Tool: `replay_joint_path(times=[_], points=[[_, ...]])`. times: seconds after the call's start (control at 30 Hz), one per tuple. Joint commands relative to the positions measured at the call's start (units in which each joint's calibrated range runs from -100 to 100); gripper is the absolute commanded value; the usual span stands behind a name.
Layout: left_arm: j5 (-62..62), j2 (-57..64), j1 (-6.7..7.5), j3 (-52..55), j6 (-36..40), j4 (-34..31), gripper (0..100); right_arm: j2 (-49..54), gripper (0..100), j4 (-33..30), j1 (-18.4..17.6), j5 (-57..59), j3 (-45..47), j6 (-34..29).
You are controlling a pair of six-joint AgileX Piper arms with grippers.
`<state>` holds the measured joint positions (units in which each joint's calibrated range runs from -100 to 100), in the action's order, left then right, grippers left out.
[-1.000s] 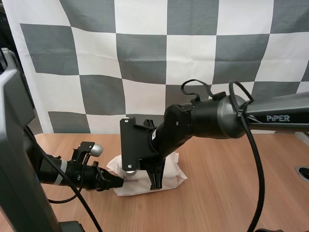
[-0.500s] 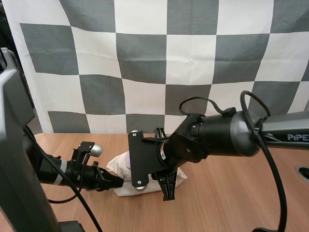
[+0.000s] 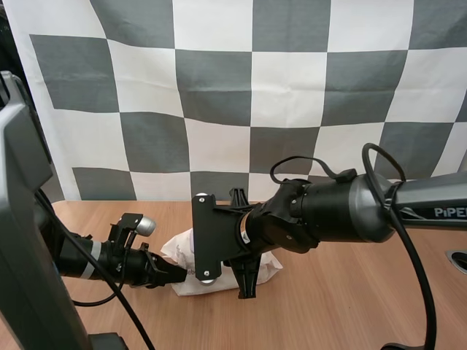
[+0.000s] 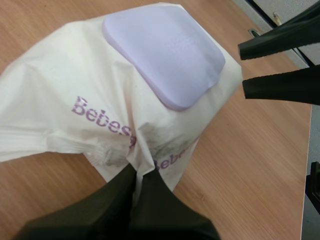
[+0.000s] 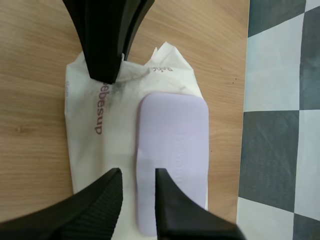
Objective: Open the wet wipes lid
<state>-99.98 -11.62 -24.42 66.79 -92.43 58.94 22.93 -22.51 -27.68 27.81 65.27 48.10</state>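
Your left gripper (image 4: 141, 176) pinches the wipes pack (image 4: 55, 90) by a fold in its side. Your right gripper (image 5: 137, 175) hangs over the lid (image 5: 175, 145), fingers slightly apart.

1 light-brown wood-grain table (image 3: 350, 292), grain running front to back in the high view, with 1 round grey-rimmed grommet hole (image 3: 458, 260) set into its top at the right, partly cut by that view's edge.

Left gripper (image 4: 136, 176) pinched closed, right gripper (image 5: 137, 175) parted
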Motion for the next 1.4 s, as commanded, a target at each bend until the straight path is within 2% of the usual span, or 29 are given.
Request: replay_joint_path(times=[0.0,0.4,1.37], points=[[-0.02,-0.07,0.01,0.07,0.26,0.15,0,-0.01,39,0.27,-0.05,-1.15,-0.01,-0.05],[-0.02,-0.07,0.01,0.07,0.26,0.27,0,-1.23,39,3.84,-0.05,-3.38,-0.01,-0.05],[-0.02,-0.07,0.01,0.07,0.26,-0.06,0,-5.77,39,0.68,0.12,-7.39,-0.01,0.35]])
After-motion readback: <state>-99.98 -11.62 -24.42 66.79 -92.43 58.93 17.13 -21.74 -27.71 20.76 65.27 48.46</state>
